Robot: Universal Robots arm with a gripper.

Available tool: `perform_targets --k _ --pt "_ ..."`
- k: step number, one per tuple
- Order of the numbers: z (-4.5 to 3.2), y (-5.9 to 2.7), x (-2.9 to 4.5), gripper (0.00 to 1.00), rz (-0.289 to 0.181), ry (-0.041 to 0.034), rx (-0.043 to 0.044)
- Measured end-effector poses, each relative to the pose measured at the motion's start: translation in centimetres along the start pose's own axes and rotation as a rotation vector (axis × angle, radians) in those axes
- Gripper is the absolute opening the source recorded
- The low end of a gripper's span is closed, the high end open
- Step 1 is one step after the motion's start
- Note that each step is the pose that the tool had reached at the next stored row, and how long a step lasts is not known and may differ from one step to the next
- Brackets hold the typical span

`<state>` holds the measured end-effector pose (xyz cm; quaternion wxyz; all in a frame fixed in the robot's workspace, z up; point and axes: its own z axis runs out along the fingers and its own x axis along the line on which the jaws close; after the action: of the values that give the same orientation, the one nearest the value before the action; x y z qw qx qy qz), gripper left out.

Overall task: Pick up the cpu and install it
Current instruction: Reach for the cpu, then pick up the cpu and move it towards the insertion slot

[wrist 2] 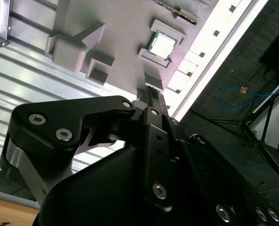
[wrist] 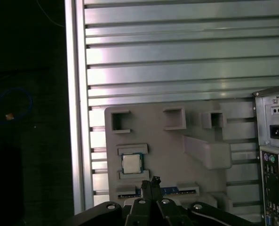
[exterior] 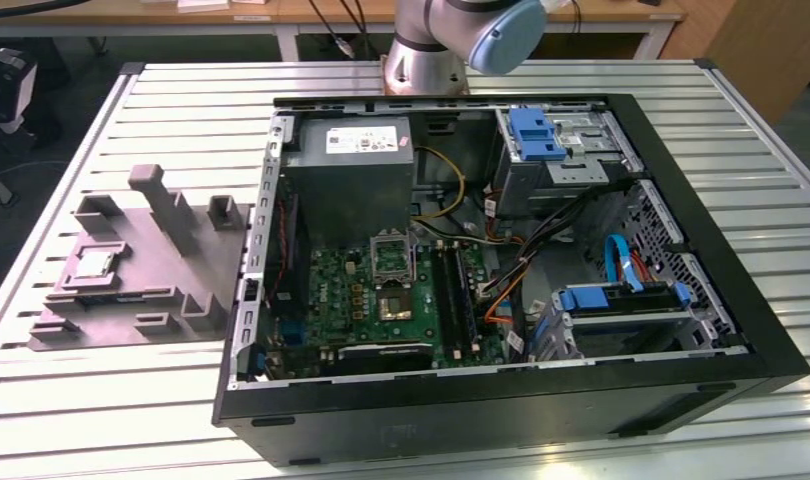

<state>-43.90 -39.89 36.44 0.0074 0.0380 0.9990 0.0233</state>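
Grey moulded plastic forms the tray [exterior: 178, 300] we see at the exterior view's left, mid-height in the frame. It rests on the slatted metal table [exterior: 98, 410], just beside the open black computer case [exterior: 512, 410]. The cpu [exterior: 96, 263] lies flat in a square recess in the left part of the tray, silvery top up.

In the first wrist view the gripper [wrist: 151, 181] hangs over the tray's edge, near the cpu [wrist: 131, 163] but apart from it. Its black fingers are brought together with nothing between them, and the second wrist view shows the gripper [wrist 2: 151, 92] the same way.

Inside the case, at the exterior frame's centre, we find the green motherboard [exterior: 372, 310] with its shiny socket frame [exterior: 390, 252]. The grey power-supply box [exterior: 358, 165] sits above them.
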Motion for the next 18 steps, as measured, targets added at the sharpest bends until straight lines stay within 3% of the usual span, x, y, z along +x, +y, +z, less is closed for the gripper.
perform_targets --k 14,17,18 --pt "0.0 -0.01 0.12 0.11 0.0 0.0 0.0" --pt "0.0 -0.01 0.12 0.17 0.0 0.0 0.0" --pt "0.0 -0.01 0.13 0.23 0.0 0.0 0.0001"
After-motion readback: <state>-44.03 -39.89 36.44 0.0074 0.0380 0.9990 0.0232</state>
